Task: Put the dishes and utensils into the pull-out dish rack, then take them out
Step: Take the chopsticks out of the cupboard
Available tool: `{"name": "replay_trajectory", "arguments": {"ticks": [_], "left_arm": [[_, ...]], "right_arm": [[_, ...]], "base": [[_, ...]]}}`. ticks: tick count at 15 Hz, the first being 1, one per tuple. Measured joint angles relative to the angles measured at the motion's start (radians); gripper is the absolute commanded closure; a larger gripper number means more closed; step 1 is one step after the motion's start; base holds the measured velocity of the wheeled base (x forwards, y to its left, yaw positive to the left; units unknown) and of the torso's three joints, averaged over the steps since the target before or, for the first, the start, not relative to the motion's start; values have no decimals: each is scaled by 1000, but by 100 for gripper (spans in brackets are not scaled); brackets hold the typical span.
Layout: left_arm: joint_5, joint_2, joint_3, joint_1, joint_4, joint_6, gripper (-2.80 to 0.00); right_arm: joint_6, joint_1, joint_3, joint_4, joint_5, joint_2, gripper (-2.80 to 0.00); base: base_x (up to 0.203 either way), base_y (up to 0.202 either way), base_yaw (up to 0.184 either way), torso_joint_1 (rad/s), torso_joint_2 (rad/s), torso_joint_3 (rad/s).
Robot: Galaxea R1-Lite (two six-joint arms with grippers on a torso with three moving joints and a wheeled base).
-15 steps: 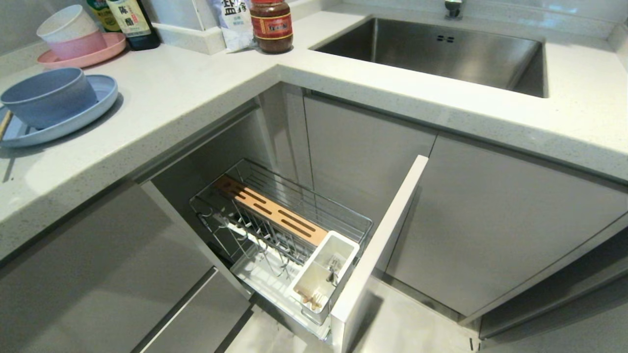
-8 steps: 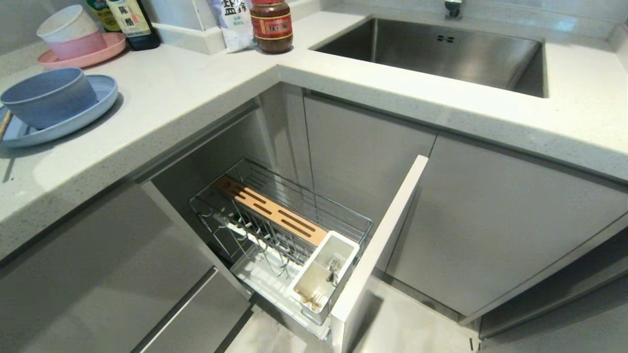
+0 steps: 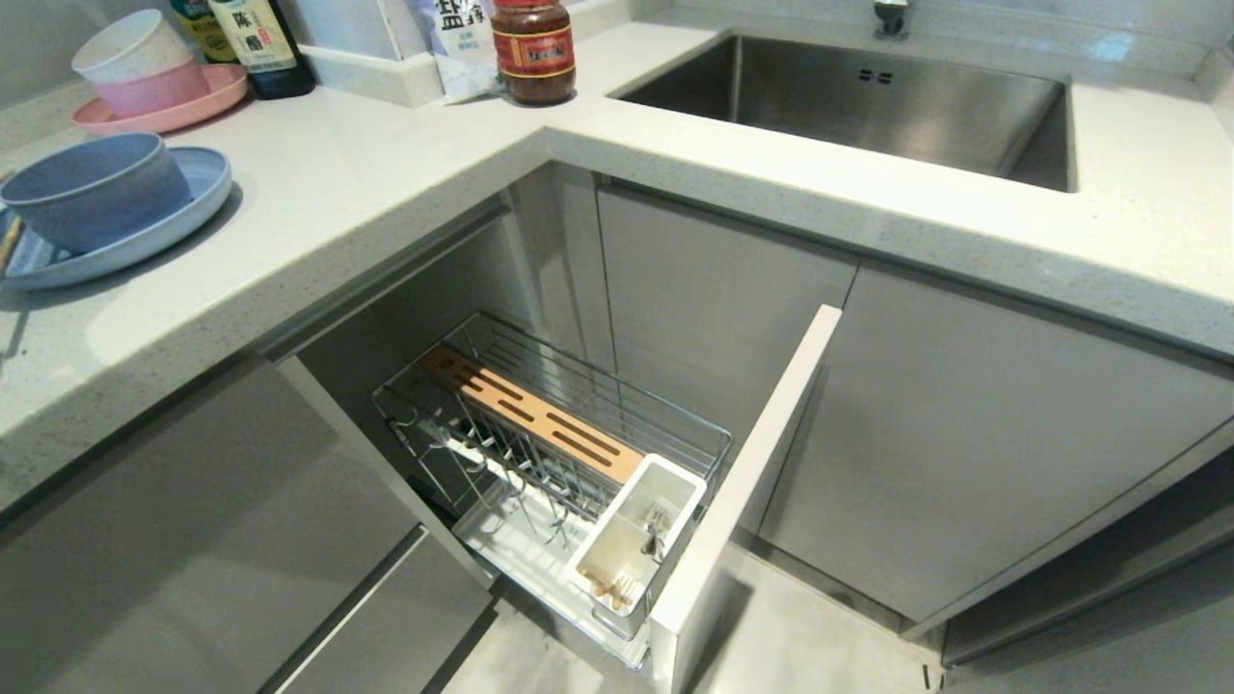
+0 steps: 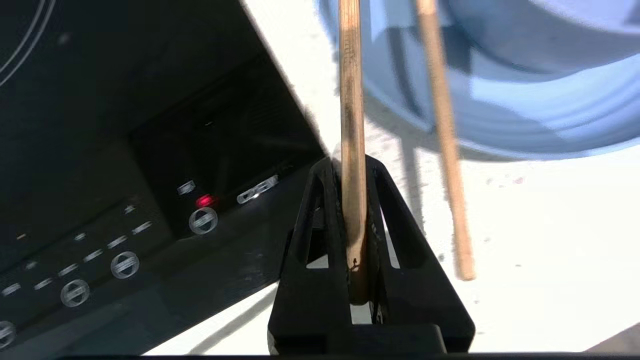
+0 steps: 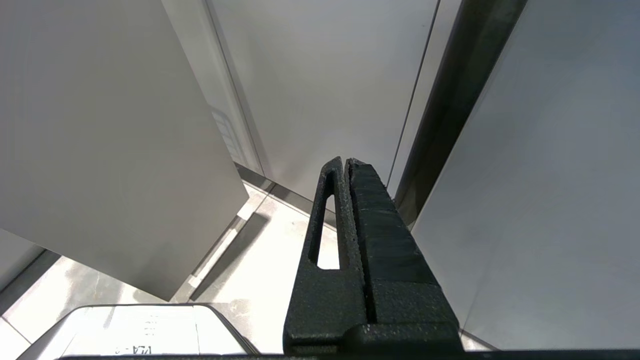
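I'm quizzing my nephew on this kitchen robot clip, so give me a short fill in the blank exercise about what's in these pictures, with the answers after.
1. The left gripper is shut on one ____.
2. The blue-grey bowl sits on the light-blue ____.
3. The white utensil cup sits in the rack at the end nearest the front ____.
4. The right gripper is shut and holds ____.

Missing words: chopstick; plate; panel; nothing
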Motion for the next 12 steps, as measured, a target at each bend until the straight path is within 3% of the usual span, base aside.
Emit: {"name": "replay_trajectory", "arguments": {"ticks": [12], "left_arm": [[0, -1, 30, -48, -21, -6, 0]], "right_arm": [[0, 0, 0, 0, 0, 0, 0]], "base": [[0, 0, 0, 0, 0, 0]]}}
